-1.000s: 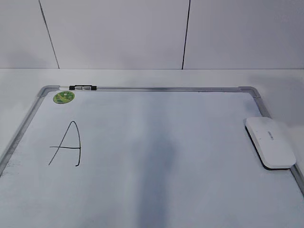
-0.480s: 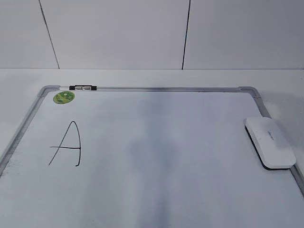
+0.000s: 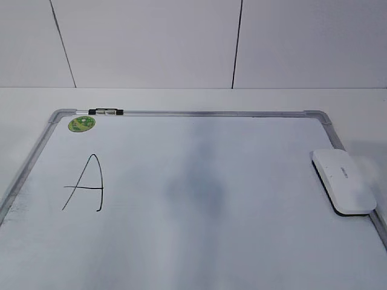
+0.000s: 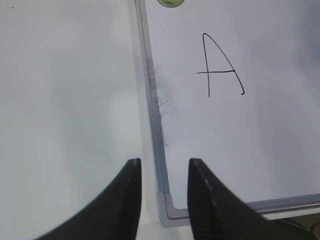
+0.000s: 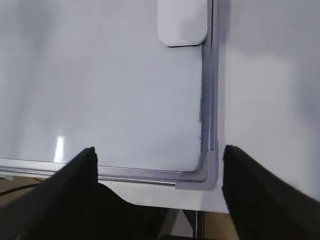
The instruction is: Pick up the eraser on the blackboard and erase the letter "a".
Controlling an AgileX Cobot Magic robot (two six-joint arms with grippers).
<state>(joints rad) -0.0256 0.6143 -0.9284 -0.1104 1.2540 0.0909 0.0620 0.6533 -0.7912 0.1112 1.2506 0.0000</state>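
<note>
Nearest the camera in the wrist views are the grippers themselves. The right gripper (image 5: 159, 200) has its fingers spread wide and holds nothing, hanging over the near right corner of the blackboard (image 5: 207, 125). The left gripper (image 4: 162, 200) has its fingers only a narrow gap apart, also holding nothing, sitting over the board's near left corner right along the frame.

Further out, the eraser (image 3: 343, 180) lies flat at the board's right edge, its outer side touching or overlapping the frame. In the right wrist view the eraser (image 5: 182, 22) is straight ahead of the open fingers but well apart from them.

Over on the left side there's a big capital A (image 3: 83, 183) in black marker, near the round green sticker (image 3: 81, 124) in the far left corner. I can't find a small lowercase "a" anywhere on the board — either it's already wiped off or the capital is the one meant, can't tell from this. There's a smudgy patch by the left frame in the left wrist view.

So the eraser is on the board, nobody's holding it, and the capital is untouched. If that's the target, my guess is the whole job is still ahead.

Compared with a second ago, the eraser hasn't moved, but the soft shadow across the middle of the board has changed shape. The letter is just the same.
</note>
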